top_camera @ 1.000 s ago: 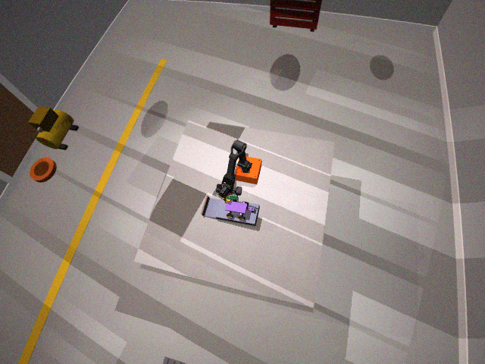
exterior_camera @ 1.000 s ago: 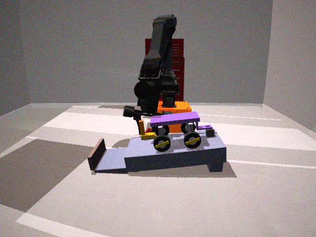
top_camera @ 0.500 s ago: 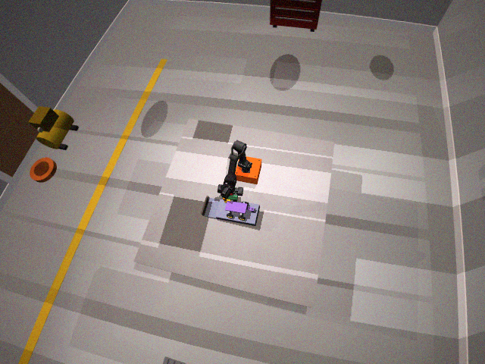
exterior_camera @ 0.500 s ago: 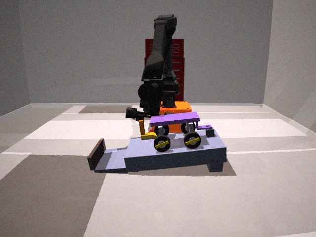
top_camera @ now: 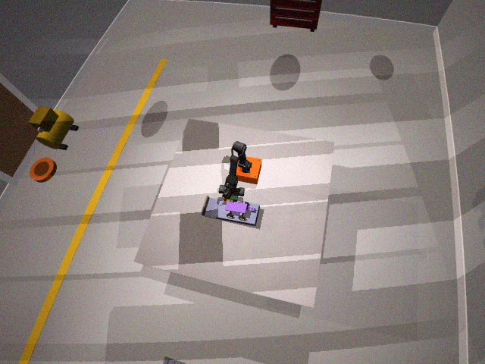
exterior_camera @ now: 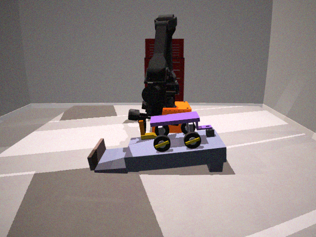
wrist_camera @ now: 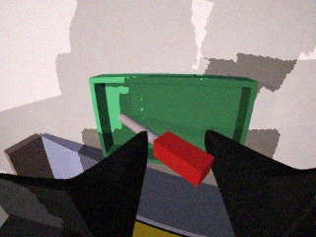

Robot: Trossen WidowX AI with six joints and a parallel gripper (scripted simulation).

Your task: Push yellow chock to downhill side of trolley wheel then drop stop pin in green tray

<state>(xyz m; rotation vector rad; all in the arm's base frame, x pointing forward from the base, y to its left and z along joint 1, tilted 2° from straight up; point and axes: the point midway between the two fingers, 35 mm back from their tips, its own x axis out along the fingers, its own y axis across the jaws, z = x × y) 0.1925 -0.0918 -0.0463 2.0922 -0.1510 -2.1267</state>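
Note:
The purple trolley [top_camera: 236,206] [exterior_camera: 175,118] stands on the grey-blue ramp [top_camera: 251,219] [exterior_camera: 176,159]. The yellow chock [exterior_camera: 147,136] [wrist_camera: 153,230] sits on the ramp, its base appearing to meet the downhill side of the far downhill wheel, its orange handle upright. My gripper [top_camera: 230,195] [wrist_camera: 176,136] is open above the green tray [wrist_camera: 173,76]. The red-headed stop pin [wrist_camera: 184,157] lies slanted between the parted fingers in the wrist view, its grey shank over the tray's inside, its head across the near wall. Whether it rests on that wall or touches a finger I cannot tell.
A brown end board [exterior_camera: 97,154] [wrist_camera: 27,157] closes the ramp's low end. A dark block [exterior_camera: 210,132] stands at the uphill end beneath the trolley's purple tongue. The arm's orange base [top_camera: 249,170] [exterior_camera: 182,104] is behind the ramp. The trolley hides the tray in the exterior view.

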